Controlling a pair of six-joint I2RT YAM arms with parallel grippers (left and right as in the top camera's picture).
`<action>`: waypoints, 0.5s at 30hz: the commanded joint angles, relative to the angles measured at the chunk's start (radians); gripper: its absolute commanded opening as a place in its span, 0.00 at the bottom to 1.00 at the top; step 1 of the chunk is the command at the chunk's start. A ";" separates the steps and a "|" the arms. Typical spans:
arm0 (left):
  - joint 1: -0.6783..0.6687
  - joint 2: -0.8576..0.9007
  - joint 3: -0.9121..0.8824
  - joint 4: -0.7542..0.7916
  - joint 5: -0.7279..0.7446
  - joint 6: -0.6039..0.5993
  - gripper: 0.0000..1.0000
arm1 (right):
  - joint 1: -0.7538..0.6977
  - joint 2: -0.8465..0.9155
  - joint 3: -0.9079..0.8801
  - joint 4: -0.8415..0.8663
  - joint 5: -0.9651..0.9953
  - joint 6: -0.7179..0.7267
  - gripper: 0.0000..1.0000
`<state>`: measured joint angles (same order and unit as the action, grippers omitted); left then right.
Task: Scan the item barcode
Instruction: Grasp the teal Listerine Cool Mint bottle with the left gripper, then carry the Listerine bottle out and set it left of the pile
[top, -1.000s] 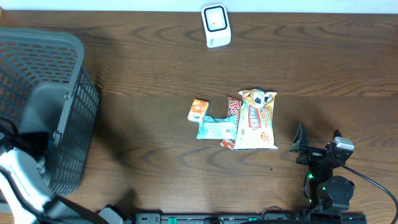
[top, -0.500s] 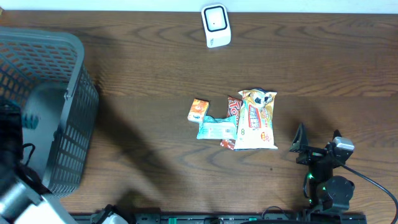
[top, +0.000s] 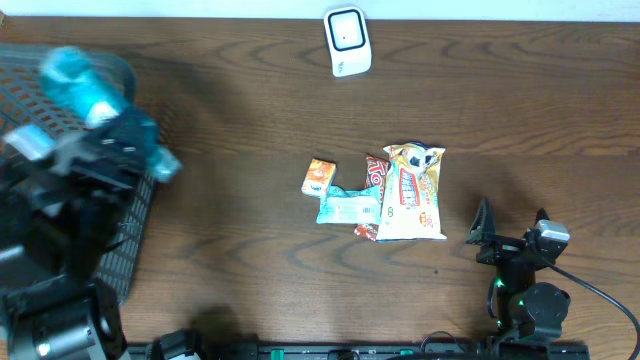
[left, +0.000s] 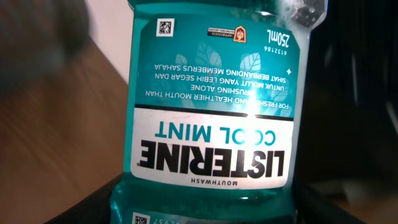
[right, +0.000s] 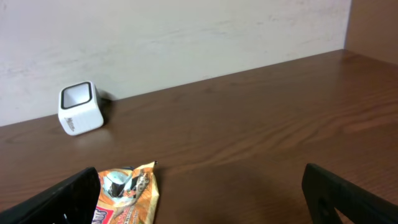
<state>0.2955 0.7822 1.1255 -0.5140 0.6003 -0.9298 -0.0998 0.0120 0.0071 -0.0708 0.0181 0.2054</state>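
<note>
A teal Listerine Cool Mint mouthwash bottle (left: 211, 112) fills the left wrist view, label upside down, small square codes at its top left and bottom left. My left gripper (left: 205, 208) is shut on it, dark fingers on either side. In the overhead view the bottle (top: 82, 82) shows blurred above the basket, with the left gripper (top: 112, 145) just below it. The white scanner (top: 347, 42) stands at the table's far edge, also seen in the right wrist view (right: 81, 107). My right gripper (top: 510, 235) rests open at the near right, nothing between its fingers (right: 71, 199).
A grey mesh basket (top: 135, 220) stands at the left. Mid-table lies a cluster: a small orange pack (top: 319, 177), a teal packet (top: 348, 207), a red packet (top: 375, 180) and an orange snack bag (top: 412, 192), its top also in the right wrist view (right: 127, 186).
The left arm has risen out of the basket with the mouthwash bottle, moving toward the far side. The right arm and the table items have not moved.
</note>
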 joint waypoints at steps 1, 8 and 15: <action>-0.175 0.035 0.037 -0.052 -0.070 0.079 0.52 | -0.004 -0.006 -0.002 -0.004 -0.001 0.010 0.99; -0.568 0.230 0.035 -0.298 -0.423 0.150 0.52 | -0.004 -0.006 -0.002 -0.004 -0.001 0.011 0.99; -0.770 0.489 0.034 -0.308 -0.555 0.139 0.52 | -0.004 -0.006 -0.002 -0.004 -0.001 0.011 0.99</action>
<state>-0.4320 1.2118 1.1278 -0.8467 0.1490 -0.8108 -0.0998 0.0120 0.0071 -0.0704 0.0185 0.2054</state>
